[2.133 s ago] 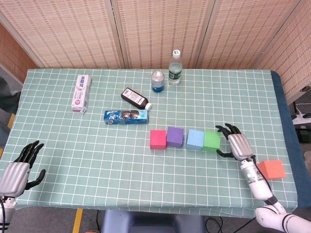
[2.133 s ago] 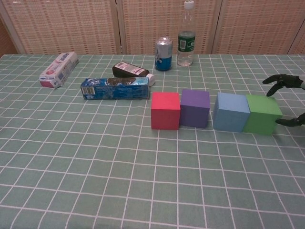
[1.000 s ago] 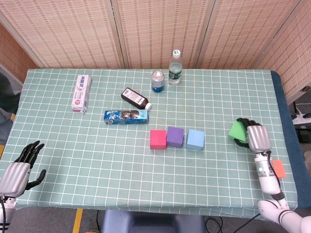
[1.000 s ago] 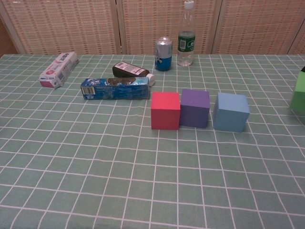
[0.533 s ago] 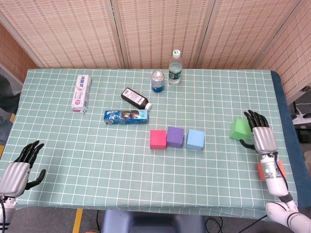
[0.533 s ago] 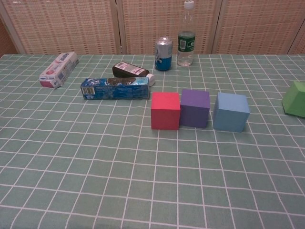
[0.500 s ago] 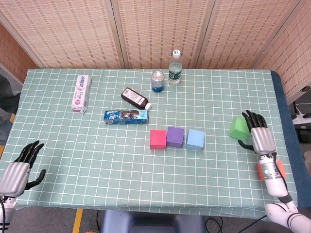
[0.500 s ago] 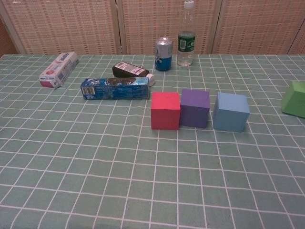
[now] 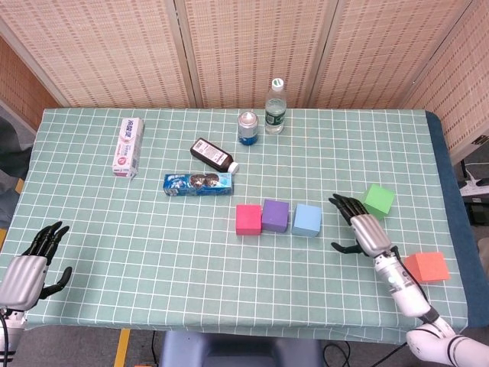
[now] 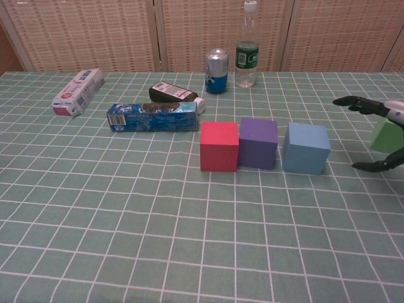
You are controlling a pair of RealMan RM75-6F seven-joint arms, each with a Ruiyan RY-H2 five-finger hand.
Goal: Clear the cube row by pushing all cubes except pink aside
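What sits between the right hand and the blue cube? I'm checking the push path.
Nothing: only bare tablecloth separates the right hand from the blue cube, clearest in the head view.

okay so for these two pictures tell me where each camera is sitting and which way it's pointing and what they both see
Head view: high above the near edge of the table, looking steeply down; shows the left hand at the near left corner and the right hand with its forearm, near the green cube.
Chest view: low at the near edge, looking forward and down across toward the wicker screens; only the right hand's fingers show at the right edge.
Shared: the pink cube, purple cube, blue cube, the right hand.
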